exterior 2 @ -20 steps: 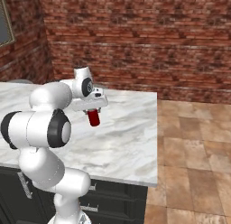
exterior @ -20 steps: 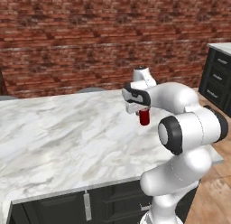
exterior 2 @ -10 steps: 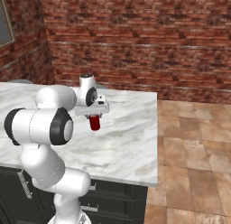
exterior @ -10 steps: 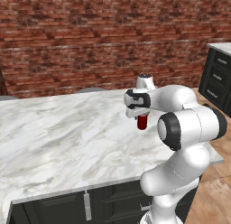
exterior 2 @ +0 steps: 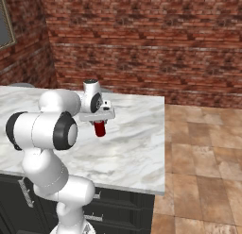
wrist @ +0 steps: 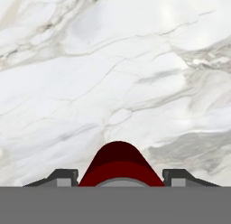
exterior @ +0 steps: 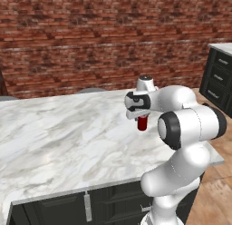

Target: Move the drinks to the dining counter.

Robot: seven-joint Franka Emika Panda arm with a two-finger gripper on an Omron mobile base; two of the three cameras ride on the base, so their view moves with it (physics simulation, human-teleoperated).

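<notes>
I have the pincer (wrist: 121, 180) pointing down over the marble counter (exterior: 63, 133), and between its two dark fingertips (wrist: 63, 177) sits the dark-red can (wrist: 118, 166). In the hand view the can fills the gap between the tips, its red wall bulging up just ahead of them and a sliver of silver top showing at the lower edge. The tips stand only as far apart as the can is wide, so I read the pincer as closed on the can, though the actual contact at the pads is hidden at the bottom of that view.

From the left base view the can (exterior: 142, 123) hangs directly below the pincer (exterior: 141, 117), upright, with the white hand right above it. Its lower end looks close to the marble, but I cannot tell whether it touches the surface or rides just clear of it. The right base view shows the same thing from the other side: the can (exterior 2: 99, 129) under the pincer (exterior 2: 99, 121), over the counter (exterior 2: 137, 148), nearer the counter's far side than its near edge.

Beyond the pincer runs a red brick wall (exterior: 90, 42). Below the counter's near edge, under my arm, are dark cabinets (exterior: 68, 209) with a pale handle. Off to the side of the pincer in the right base view lies a brown tiled floor (exterior 2: 203, 157).
</notes>
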